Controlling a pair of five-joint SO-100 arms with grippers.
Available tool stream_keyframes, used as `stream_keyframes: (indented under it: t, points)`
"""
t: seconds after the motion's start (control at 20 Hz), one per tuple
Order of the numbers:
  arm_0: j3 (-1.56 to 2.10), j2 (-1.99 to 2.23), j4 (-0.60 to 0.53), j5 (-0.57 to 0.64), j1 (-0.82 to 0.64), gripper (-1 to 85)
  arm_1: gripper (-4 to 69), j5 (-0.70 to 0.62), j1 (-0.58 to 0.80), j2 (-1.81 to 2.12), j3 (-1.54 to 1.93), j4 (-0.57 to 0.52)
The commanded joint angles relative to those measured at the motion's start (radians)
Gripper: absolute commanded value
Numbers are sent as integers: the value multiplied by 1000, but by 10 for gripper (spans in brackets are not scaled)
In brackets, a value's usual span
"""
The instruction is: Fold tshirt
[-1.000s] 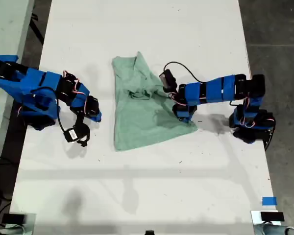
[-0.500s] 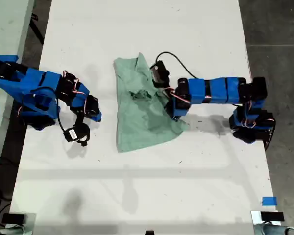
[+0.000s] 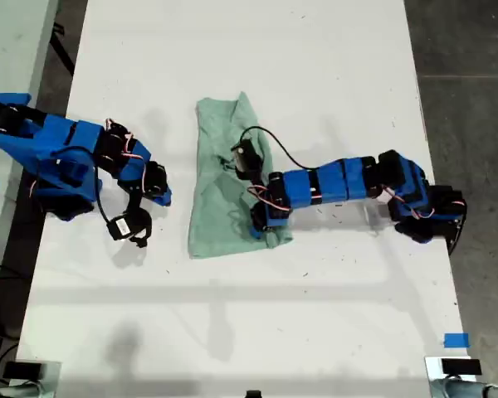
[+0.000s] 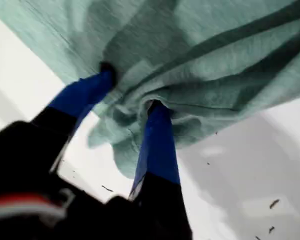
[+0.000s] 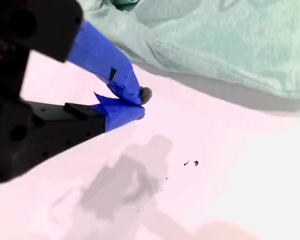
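On the exterior view's left, my second gripper (image 3: 153, 192) is hanging just above the bare white table (image 3: 332, 58), well apart from the tshirt (image 3: 220, 178). Its jaws are pressed together at the tips and are gripping nothing; in the second wrist view the gripper (image 5: 140, 102) is sitting over the tabletop (image 5: 230, 190) with the shirt's hem (image 5: 220, 60) lying just beyond it.

The tshirt is lying near the middle of the table as a tall, narrow bundle, with its side toward the exterior view's right doubled over onto the rest.

Reaching in from the exterior view's right, my first gripper (image 3: 261, 222) is sitting over the shirt's lower corner on that side. In the first wrist view the gripper (image 4: 130, 97) is opening to let go of a bunched fold of the cloth (image 4: 215, 60) between its two blue fingers (image 4: 157, 145).
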Motion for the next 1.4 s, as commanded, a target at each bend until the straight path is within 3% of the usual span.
stream_keyframes:
  t: [0.0,0.1,0.3,0.6,0.85,0.95,1.35]
  points:
    - [-17,61,11,-3,-6,12,355,-9,-8,167,-129,152]
    - [-23,64,18,0,-6,26,326,-58,25,341,-155,287]
    - [-94,66,98,5,-6,73,294,-163,107,752,11,290]
    - [-247,52,244,46,-37,77,266,-187,233,997,302,288]
    - [-405,-43,291,94,-35,304,252,-189,249,1009,362,279]
    - [-388,-89,265,98,-29,315,252,-186,247,1011,374,276]
    - [-209,-333,-112,101,-37,283,252,-163,224,1040,448,253]
